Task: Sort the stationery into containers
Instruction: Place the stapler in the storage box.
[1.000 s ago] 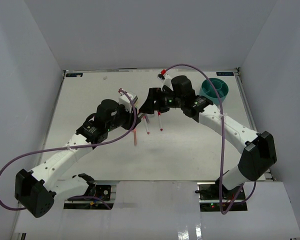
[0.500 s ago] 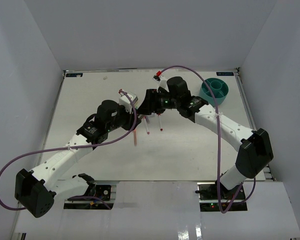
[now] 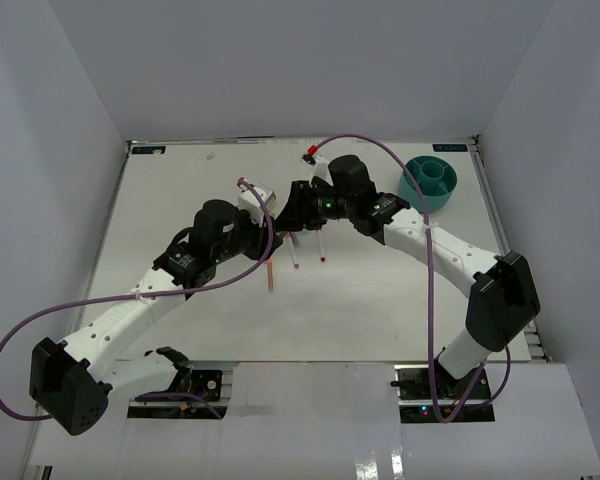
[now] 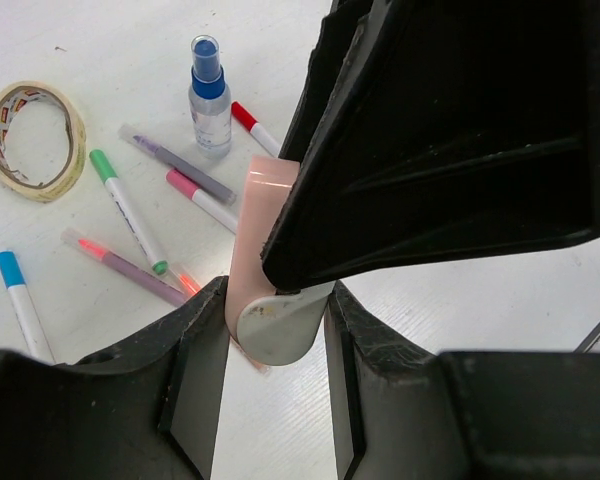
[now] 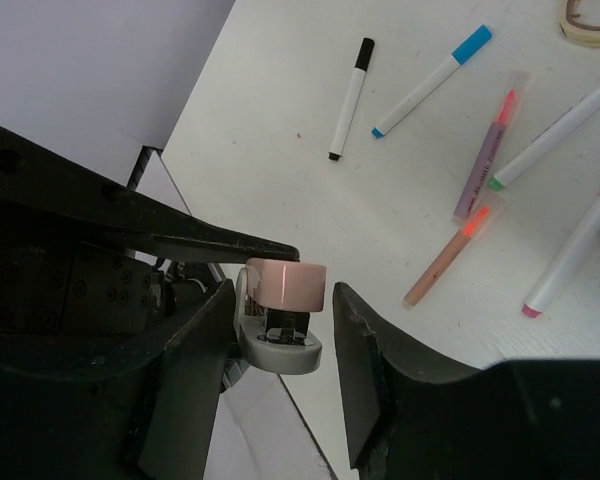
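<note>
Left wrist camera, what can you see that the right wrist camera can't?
Only the left wrist view shows the blue-capped bottle and the red-capped pen. Only the right wrist view shows the black-capped pen. Both show the pink stapler-like thing, the blue-capped pen, the green-capped pen and the tape roll.

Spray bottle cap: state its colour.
The cap is blue; the left wrist view shows it best.
</note>
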Controlling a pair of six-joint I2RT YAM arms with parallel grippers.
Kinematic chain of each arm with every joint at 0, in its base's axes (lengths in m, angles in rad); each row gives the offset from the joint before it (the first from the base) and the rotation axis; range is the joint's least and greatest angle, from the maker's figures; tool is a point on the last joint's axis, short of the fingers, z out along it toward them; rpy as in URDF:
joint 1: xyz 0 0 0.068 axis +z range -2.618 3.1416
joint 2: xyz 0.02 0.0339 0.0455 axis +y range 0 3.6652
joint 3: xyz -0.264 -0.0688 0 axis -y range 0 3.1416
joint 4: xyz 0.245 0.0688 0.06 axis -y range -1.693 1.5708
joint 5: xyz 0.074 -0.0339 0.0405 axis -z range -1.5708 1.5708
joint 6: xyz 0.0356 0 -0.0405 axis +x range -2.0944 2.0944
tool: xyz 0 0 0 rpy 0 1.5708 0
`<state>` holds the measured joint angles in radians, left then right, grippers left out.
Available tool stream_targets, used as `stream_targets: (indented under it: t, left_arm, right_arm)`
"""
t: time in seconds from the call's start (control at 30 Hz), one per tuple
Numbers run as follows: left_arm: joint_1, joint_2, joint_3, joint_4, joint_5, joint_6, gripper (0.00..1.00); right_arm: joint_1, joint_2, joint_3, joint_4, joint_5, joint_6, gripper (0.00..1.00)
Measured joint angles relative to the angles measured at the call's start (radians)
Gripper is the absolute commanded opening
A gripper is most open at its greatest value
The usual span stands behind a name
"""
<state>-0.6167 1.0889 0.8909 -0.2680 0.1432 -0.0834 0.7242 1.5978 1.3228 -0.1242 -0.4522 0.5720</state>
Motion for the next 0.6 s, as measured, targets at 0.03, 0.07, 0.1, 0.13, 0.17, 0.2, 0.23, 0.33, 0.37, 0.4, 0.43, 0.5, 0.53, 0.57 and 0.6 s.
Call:
stream_targets:
  t: [0.03, 0.07, 0.1, 0.13, 0.17, 0.2, 0.23, 0.33, 0.37, 0.4, 0.43, 0.5, 0.53, 0.57, 0.6]
  left_arm:
    - [0.0, -0.001, 0.0, 0.001, 0.0, 0.0, 0.4]
    - [0.0, -0.001, 0.0, 0.0, 0.0, 0.0, 0.39]
    - [0.0, -0.002, 0.0, 0.001, 0.0, 0.0, 0.4]
    - [0.0, -0.002, 0.0, 0.002, 0.0, 0.0, 0.4]
    - [0.0, -0.003, -0.001, 0.002, 0.0, 0.0, 0.4]
    - [0.0, -0.003, -0.002, 0.001, 0.0, 0.0, 0.4]
    - [0.0, -0.004, -0.002, 0.0, 0.0, 0.0, 0.4]
    - [0.0, -0.006, -0.008, 0.008, 0.0, 0.0, 0.44]
    - [0.0, -0.006, -0.01, 0.01, 0.0, 0.0, 0.46]
    - [0.0, -0.006, -0.011, 0.011, 0.0, 0.0, 0.5]
    - [0.0, -0.006, -0.013, 0.014, 0.0, -0.001, 0.62]
    - [0.0, -0.006, -0.013, 0.014, 0.0, -0.002, 0.72]
    - [0.0, -0.006, -0.013, 0.014, -0.001, -0.003, 0.76]
    - [0.0, -0.006, -0.013, 0.014, -0.002, -0.006, 0.83]
    - [-0.001, -0.006, -0.013, 0.014, -0.005, -0.011, 0.87]
  right_arm:
    - [0.001, 0.003, 0.0, 0.001, -0.001, 0.0, 0.49]
    - [0.001, 0.006, 0.0, 0.001, -0.003, 0.001, 0.47]
    - [0.002, 0.008, 0.0, 0.001, -0.004, 0.001, 0.42]
    - [0.003, 0.009, 0.0, 0.001, -0.005, 0.002, 0.4]
    - [0.003, 0.009, 0.0, 0.003, -0.007, 0.001, 0.37]
    - [0.004, 0.009, 0.0, 0.006, -0.006, 0.002, 0.32]
    - [0.004, 0.009, 0.0, 0.009, -0.006, 0.001, 0.29]
    - [0.005, 0.009, 0.0, 0.011, -0.005, 0.001, 0.2]
    - [0.005, 0.009, 0.0, 0.011, -0.003, 0.0, 0.17]
    - [0.005, 0.008, 0.0, 0.01, 0.0, -0.003, 0.12]
    - [0.005, 0.007, 0.0, 0.008, 0.003, -0.004, 0.1]
    - [0.005, 0.003, 0.0, 0.007, 0.016, -0.011, 0.08]
    - [0.005, 0.0, 0.0, 0.005, 0.027, -0.018, 0.08]
    - [0.005, -0.004, 0.0, 0.0, 0.038, -0.026, 0.08]
    - [0.004, -0.009, 0.0, -0.005, 0.05, -0.032, 0.08]
